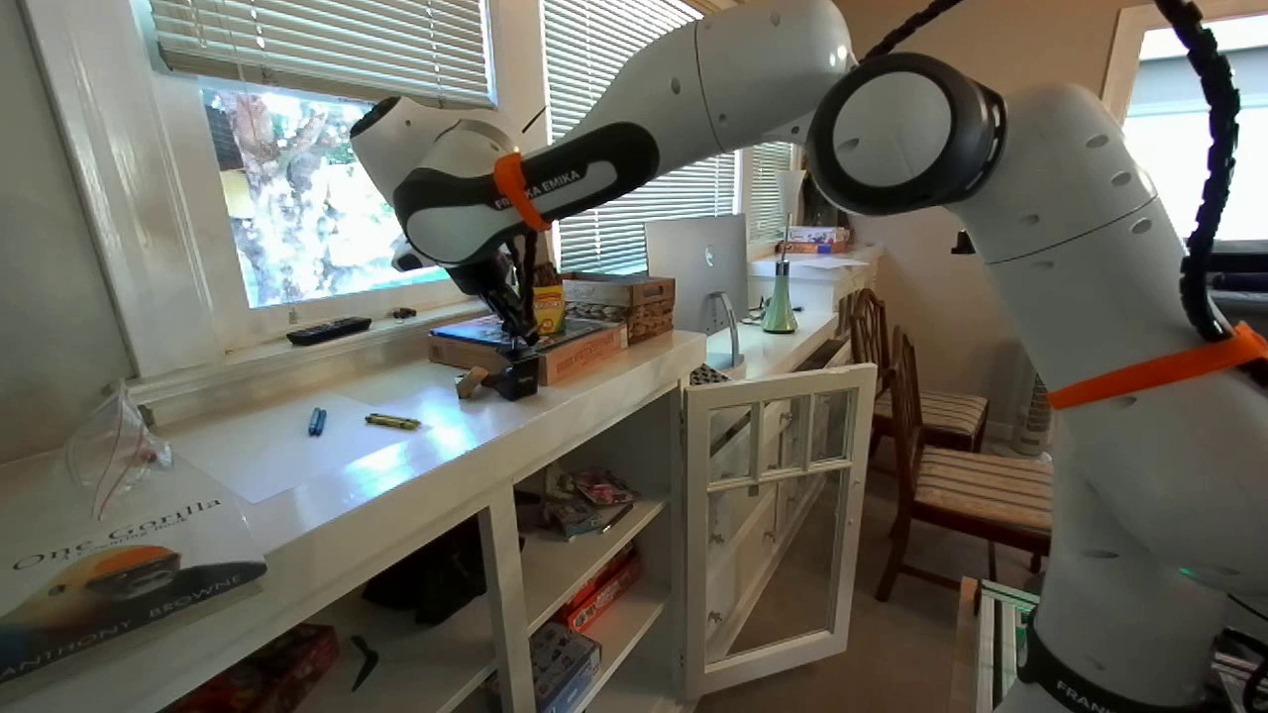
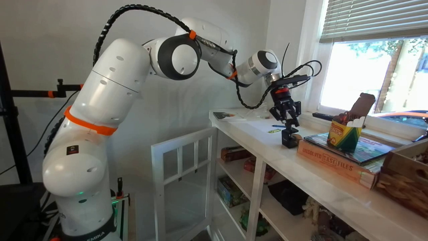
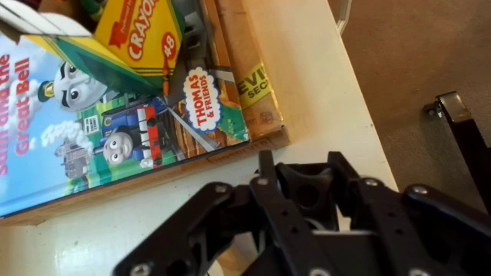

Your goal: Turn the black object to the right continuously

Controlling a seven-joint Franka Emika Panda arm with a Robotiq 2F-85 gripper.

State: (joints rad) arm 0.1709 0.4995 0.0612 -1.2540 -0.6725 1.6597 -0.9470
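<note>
The black object [image 1: 519, 378] is a small squat block standing on the white counter near its front edge; it also shows in an exterior view [image 2: 288, 138]. In the wrist view the black object [image 3: 307, 184] shows a curved rim and a round dark hole. My gripper [image 3: 300, 156] points down over it, with one finger on each side of its upper part. The fingers are partly closed and look in contact with it. The gripper shows just above the block in both exterior views [image 1: 517, 347] [image 2: 290, 124]. Its lower part is partly hidden by the fingers in the wrist view.
A brown wooden piece [image 1: 473, 382] lies beside the black object. An orange case-files box [image 2: 329, 160] stands close by, bearing a book [image 3: 126, 126] and a crayon box [image 3: 134, 42]. A wooden crate [image 1: 649, 307] stands beyond. Blue [image 1: 317, 422] and yellow [image 1: 393, 422] crayons lie on paper.
</note>
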